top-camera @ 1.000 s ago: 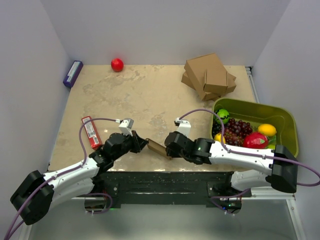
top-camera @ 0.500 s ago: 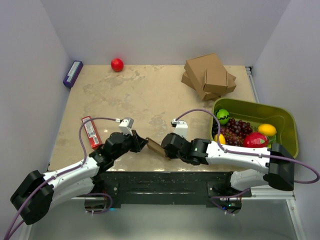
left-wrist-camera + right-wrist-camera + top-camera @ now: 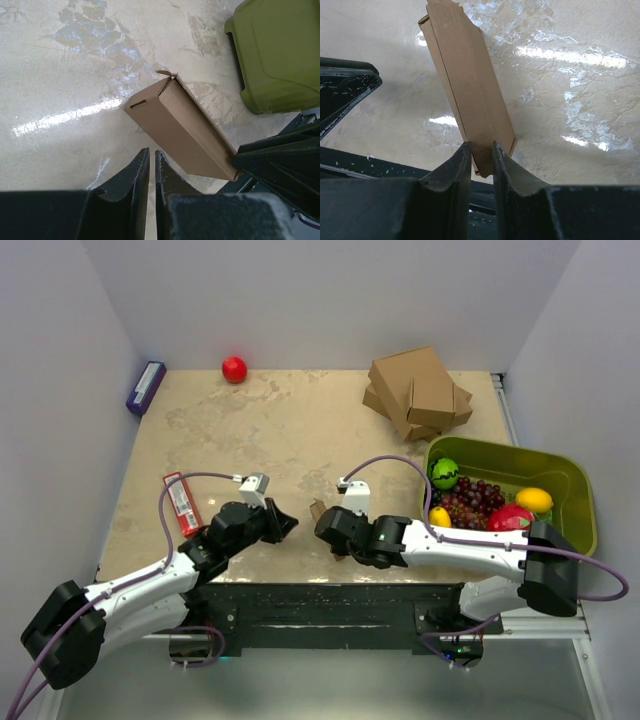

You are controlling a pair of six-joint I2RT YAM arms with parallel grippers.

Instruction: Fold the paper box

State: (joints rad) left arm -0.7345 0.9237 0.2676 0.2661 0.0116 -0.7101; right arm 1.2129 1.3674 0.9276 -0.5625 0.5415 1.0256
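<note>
The paper box (image 3: pixel 465 85) is a slim, flat brown cardboard box, folded shut, with a small tab sticking out at its far end. My right gripper (image 3: pixel 481 150) is shut on its near end and holds it tilted up off the table near the front edge. In the top view only a bit of the box (image 3: pixel 317 510) shows beside the right gripper (image 3: pixel 327 530). My left gripper (image 3: pixel 152 156) is shut and empty, just short of the box (image 3: pixel 180 125). In the top view the left gripper (image 3: pixel 287 524) sits a little left of the box.
A stack of bigger cardboard boxes (image 3: pixel 418 392) lies at the back right. A green bin (image 3: pixel 578 490) holding fruit stands at the right. A red ball (image 3: pixel 234 369) and a purple box (image 3: pixel 146 387) are at the back left. A red packet (image 3: pixel 182 504) lies at the left.
My left gripper is still shut and empty. My right gripper has swung left, and the box has tipped up more steeply.
</note>
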